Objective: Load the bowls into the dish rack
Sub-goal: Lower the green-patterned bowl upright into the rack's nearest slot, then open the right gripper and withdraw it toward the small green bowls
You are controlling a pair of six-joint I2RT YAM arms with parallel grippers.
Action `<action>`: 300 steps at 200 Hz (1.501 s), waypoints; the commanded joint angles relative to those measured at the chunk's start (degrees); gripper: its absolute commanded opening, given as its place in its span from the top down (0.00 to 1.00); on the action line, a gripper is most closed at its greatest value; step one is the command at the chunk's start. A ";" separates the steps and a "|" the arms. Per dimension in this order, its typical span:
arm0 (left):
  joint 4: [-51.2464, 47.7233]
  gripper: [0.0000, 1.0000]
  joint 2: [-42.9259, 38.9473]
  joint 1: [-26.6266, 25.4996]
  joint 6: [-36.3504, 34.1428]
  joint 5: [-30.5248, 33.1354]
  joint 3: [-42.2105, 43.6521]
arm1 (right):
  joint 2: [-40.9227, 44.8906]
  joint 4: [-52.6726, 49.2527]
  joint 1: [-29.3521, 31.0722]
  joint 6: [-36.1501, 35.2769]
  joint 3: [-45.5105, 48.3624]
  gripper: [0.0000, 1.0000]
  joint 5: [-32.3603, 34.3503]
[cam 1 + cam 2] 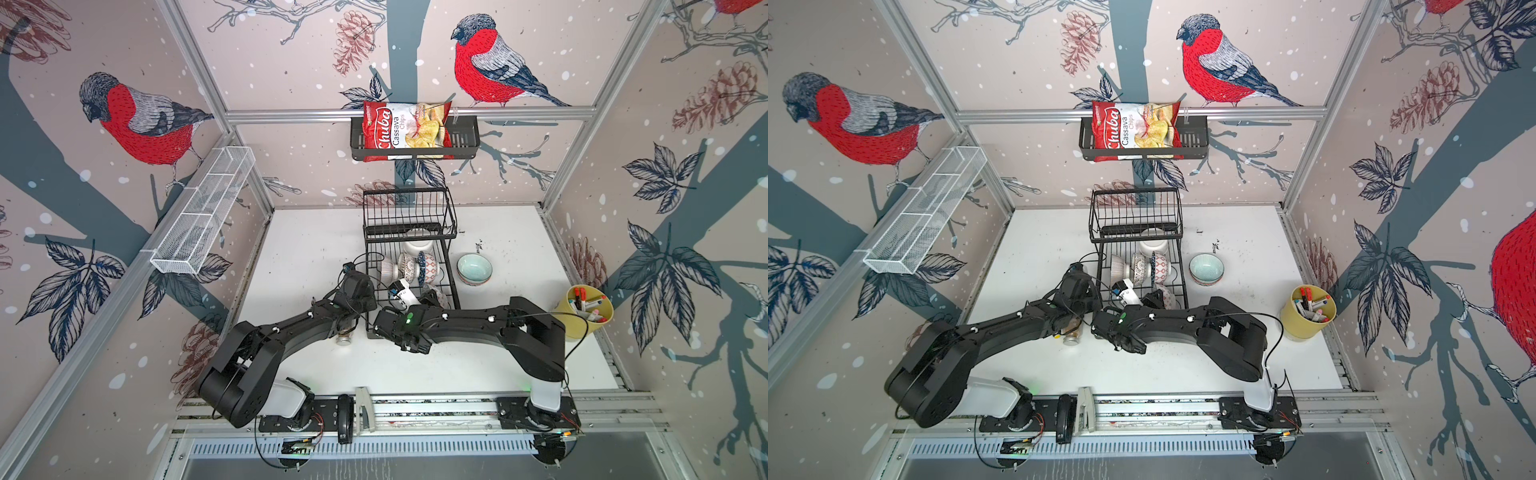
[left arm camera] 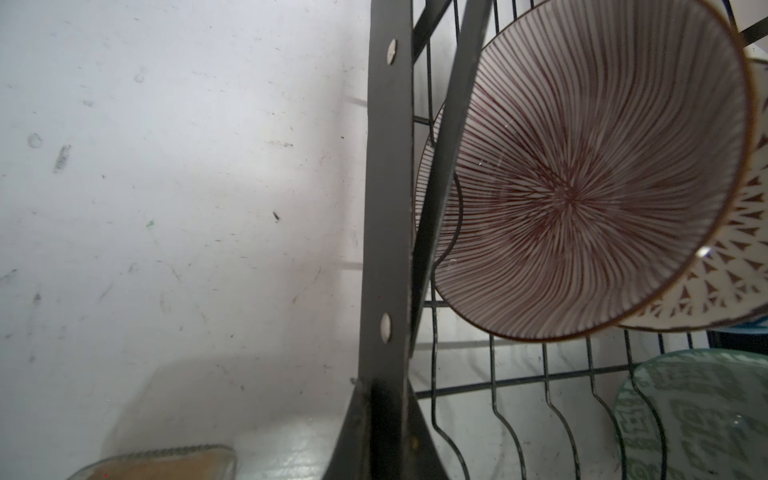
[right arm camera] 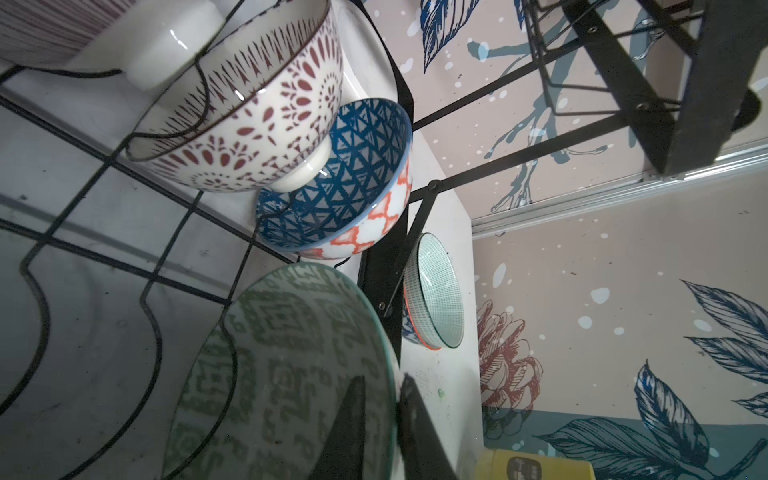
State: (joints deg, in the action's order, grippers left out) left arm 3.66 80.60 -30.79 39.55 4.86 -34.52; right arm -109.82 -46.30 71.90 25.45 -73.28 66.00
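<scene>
My right pincer (image 3: 382,386) stands slightly open astride the thin rim of a glazed green-patterned bowl (image 3: 282,365), tilted on edge in the wavy wire slots of the black rack (image 1: 409,227). Farther back, three round patterned bowls (image 1: 407,266) lean in a row, with a plain white bowl (image 1: 417,245) beyond. A teal bowl (image 1: 474,268) sits upright, nested in another bowl, on the scuffed white worktop (image 1: 299,249) just right of the rack, bare room around it. My left pincer (image 1: 361,289) is closed on the rack's flat left post (image 2: 388,208), a tip showing on each side of it.
</scene>
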 commanded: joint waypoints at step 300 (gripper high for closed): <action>4.04 1.00 0.59 0.05 5.01 -7.68 1.00 | 8.67 3.46 -3.16 3.66 1.14 0.02 -13.13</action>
State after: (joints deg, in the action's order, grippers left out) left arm 5.50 80.31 -30.79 40.01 4.84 -33.45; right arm -102.48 -44.07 68.97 28.86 -71.37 55.33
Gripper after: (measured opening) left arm 0.106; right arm 0.969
